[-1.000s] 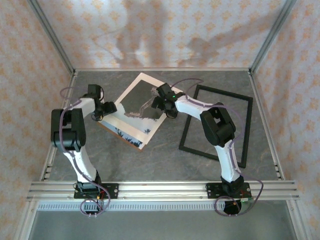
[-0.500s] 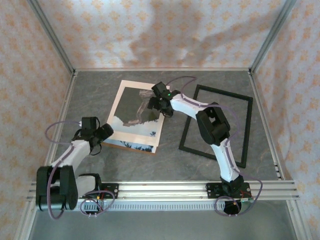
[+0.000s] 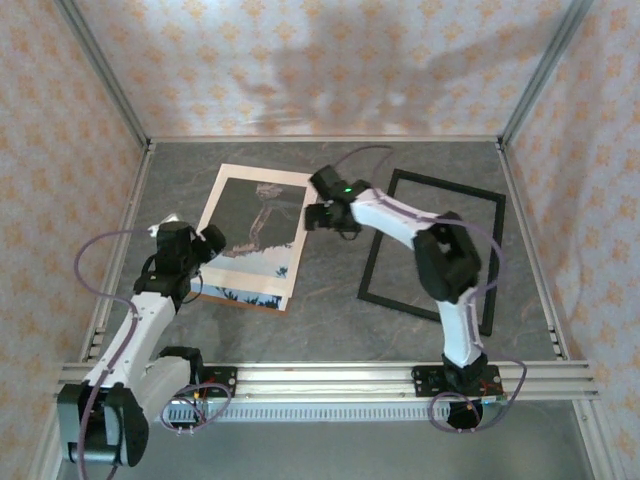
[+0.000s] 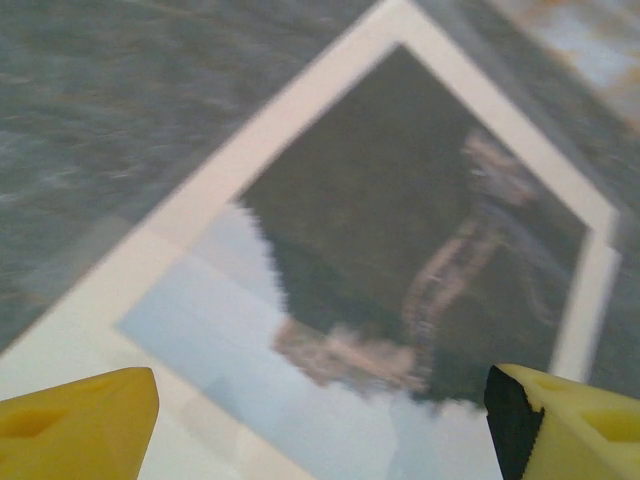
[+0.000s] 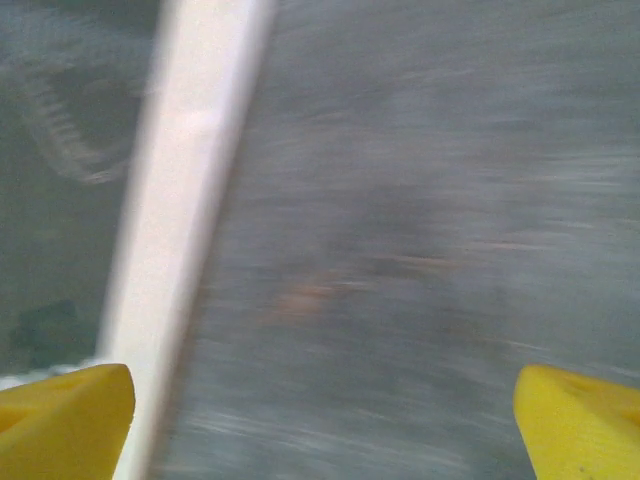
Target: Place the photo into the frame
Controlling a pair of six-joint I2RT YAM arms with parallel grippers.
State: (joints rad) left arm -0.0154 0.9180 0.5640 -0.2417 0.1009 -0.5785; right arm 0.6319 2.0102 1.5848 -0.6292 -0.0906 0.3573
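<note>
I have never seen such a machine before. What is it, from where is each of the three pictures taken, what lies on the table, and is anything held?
The machine is two small robot arms, bolted side by side at the near edge of a grey table. The wide picture comes from a fixed camera above and behind them. The two close pictures come from a camera on each wrist. The yellow shapes in their lower corners belong to the left end effector and the right end effector.

On the table lie the photo, a print of a dark hill with a white border, and to its right the frame, thin and black, with the table showing through it. The left end effector hangs over the photo, the right one over its white border and the table. Both are open and hold nothing.
</note>
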